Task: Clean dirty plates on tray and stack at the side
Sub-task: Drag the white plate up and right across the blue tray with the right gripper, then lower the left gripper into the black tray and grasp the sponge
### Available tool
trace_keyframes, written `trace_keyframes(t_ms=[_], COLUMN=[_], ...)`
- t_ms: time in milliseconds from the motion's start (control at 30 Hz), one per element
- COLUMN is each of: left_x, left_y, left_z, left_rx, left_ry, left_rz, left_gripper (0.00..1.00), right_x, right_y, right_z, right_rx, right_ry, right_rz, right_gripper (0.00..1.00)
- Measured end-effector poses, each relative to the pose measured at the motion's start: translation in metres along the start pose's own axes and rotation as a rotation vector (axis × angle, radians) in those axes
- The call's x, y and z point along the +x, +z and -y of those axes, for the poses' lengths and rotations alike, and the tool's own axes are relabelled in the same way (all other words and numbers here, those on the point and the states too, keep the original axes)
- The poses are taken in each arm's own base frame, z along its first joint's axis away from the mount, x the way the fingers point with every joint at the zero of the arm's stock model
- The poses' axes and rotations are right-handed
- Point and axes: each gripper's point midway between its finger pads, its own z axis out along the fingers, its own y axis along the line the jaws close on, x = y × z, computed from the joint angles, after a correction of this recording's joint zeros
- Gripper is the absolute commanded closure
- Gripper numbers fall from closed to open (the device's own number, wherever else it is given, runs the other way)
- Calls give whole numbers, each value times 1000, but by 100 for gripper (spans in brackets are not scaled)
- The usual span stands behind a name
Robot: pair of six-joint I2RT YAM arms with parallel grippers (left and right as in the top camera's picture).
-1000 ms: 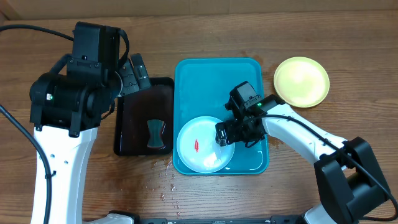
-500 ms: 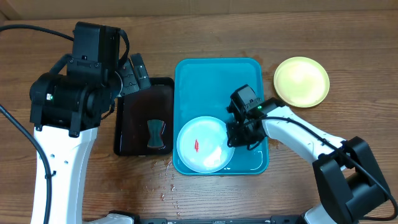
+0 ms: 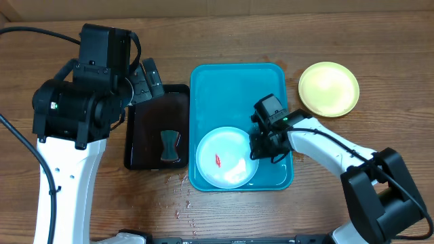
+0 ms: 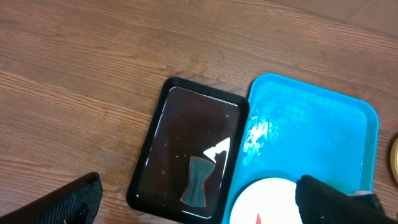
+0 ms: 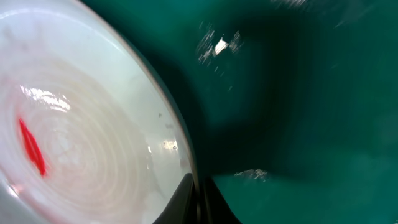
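Overhead and wrist views of the desk (image 3: 380, 41). A blue tray (image 3: 237, 88) lies at the middle of the desk, with a black tray (image 3: 157, 102) just beside its left edge.

A white plate (image 3: 227, 157) rests in the near half of the blue tray, close to the near rim, with a red smear (image 3: 219, 160) at its centre. The right gripper (image 3: 256, 150) is down at this plate's right edge. From overhead its fingertips are hidden under the wrist. In the right wrist view two dark fingers (image 5: 180, 205) are closed narrowly, with the plate's rim pinched between them. That view is cut off at the bottom and shows only their tips. It is too close and blurred to tell whether the plate is lifted off the tray floor.

A yellow plate (image 3: 329, 89) sits on the bare desk off the blue tray's far right corner, well apart from the left arm. From above it cannot be told whether it is one plate or a stack.

The left gripper (image 3: 146, 80) hangs above the far left corner of the black tray, holding nothing. Its jaws are spread wide, so only a finger (image 4: 56, 202) at each lower corner enters the left wrist view. A small dark pad (image 3: 168, 144) lies in the black tray near its near right corner. The tray's glossy, wet-looking floor makes the pad's material hard to judge. Droplets (image 3: 183, 196) speckle the desk by the blue tray's near left corner.
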Motion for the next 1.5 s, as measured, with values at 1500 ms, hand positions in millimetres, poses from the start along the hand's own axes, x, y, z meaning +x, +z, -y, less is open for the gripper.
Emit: trace_keyframes(t_ms=[1500], left_x=[18], left_y=[1], left_z=[21], left_rx=[121], left_ry=[4], left_rz=[-92], left_gripper=[0], right_x=[-92], right_y=[-24], right_z=[47], right_rx=[55], right_ry=[147], right_rz=[333], right_gripper=[95])
